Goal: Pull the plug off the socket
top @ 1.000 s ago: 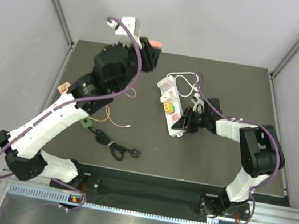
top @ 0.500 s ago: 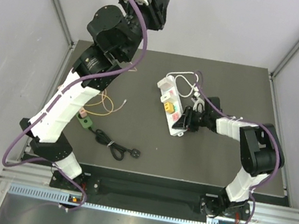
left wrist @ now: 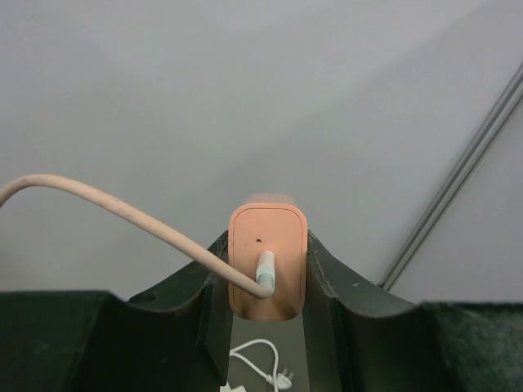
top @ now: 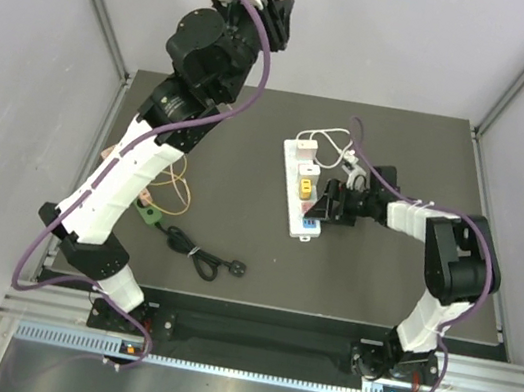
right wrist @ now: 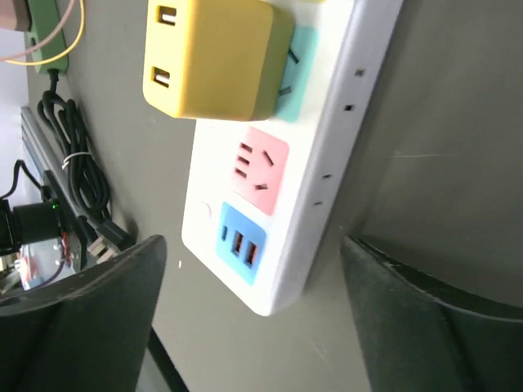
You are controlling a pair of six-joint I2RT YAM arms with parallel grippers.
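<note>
Gripping the orange plug (left wrist: 267, 237) between its fingers, left end effector (top: 277, 14) is holding it high above the surface (top: 214, 238), well apart from the white socket strip (top: 305, 192), which is lying unclamped between the spread fingers of the right end effector (right wrist: 253, 306).

yellow adapter (right wrist: 208, 61) beside pink outlet (right wrist: 260, 167), cord (top: 196, 253) apart

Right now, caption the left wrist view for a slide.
Left gripper holds an orange rectangular plug, its pale pink cable trailing left.
</note>
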